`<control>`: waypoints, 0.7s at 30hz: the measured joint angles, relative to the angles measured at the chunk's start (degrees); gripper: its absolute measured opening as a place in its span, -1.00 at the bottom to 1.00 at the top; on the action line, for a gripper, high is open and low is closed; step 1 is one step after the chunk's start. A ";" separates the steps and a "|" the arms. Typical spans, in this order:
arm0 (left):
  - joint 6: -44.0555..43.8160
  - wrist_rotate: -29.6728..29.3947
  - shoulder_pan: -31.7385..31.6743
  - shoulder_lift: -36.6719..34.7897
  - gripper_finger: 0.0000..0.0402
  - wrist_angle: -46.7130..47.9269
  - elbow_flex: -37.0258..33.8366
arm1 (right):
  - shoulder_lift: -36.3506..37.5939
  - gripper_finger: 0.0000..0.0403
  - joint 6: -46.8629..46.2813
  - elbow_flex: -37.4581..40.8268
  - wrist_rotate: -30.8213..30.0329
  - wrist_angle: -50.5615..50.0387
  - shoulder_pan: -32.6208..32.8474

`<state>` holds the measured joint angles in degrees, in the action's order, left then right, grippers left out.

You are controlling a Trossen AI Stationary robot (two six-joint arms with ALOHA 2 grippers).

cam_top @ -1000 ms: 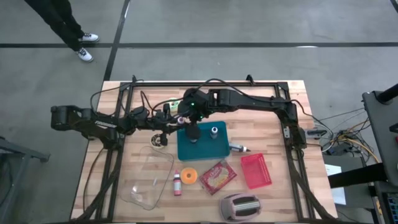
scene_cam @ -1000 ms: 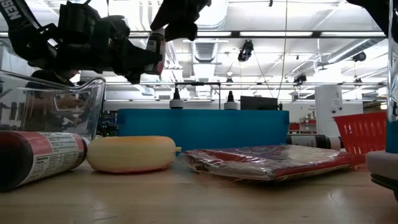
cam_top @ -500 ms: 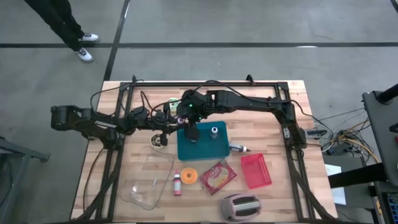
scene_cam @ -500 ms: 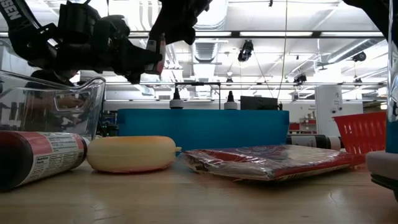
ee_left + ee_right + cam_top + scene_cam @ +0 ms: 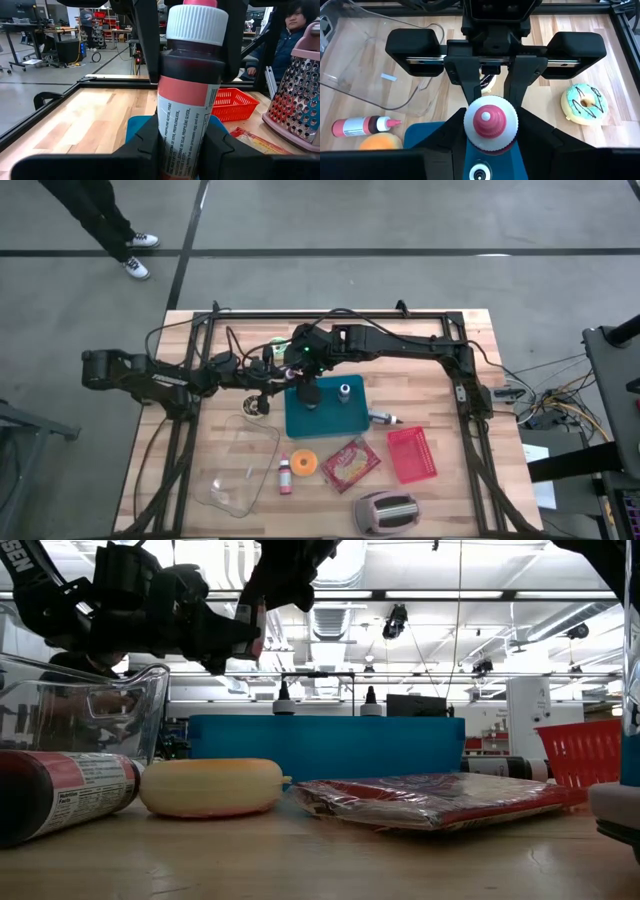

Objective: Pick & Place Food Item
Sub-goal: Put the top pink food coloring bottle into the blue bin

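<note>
An upright sauce bottle (image 5: 187, 110), red inside with a printed label, white cap and pink tip, stands clear of the table between both grippers, above the left end of a teal tray (image 5: 345, 418). My left gripper (image 5: 182, 155) comes level from the table's left and is shut on the bottle's lower body. My right gripper (image 5: 491, 135) slants down from the far right, its fingers shut against the bottle's top. In the high view both grippers (image 5: 290, 372) meet over the tray's far left corner and hide the bottle. My left gripper pinches the bottle's labelled lower body (image 5: 165, 142) between its two fingers, coming level from the table's left. The bottle stands upright in the hold, clear of the tray. My right gripper has one finger on each side of the bottle just under the white cap (image 5: 165, 62). Its fingers (image 5: 457, 127) slant down from the far side, across the bottle's top.
Near the front lie a clear glass dish (image 5: 240, 465), a second sauce bottle (image 5: 285, 475), an orange bun (image 5: 304, 463), a red packet (image 5: 350, 463), a red basket (image 5: 412, 453) and a pink grater (image 5: 385, 513). A blue-glazed donut (image 5: 585, 102) lies farther back. A person (image 5: 295, 25) stands beyond the table.
My right gripper's fingers have drawn in around the bottle's top while the hand stayed where it was. The bottle has kept upright in my left gripper.
</note>
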<state>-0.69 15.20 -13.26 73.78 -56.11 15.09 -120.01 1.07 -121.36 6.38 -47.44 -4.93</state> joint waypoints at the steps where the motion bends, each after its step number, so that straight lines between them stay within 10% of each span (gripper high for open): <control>1: 0.00 0.00 0.01 -0.02 -0.60 -0.01 0.00 | 0.00 -0.36 -0.01 0.00 0.01 0.02 0.04; 21: 0.52 0.36 0.00 -0.01 -0.51 -0.36 -0.01 | -0.02 -0.37 2.11 0.04 -0.28 0.02 0.04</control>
<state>-0.16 15.57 -13.26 73.76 -56.47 15.09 -120.03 3.18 -121.32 6.11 -47.42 -4.89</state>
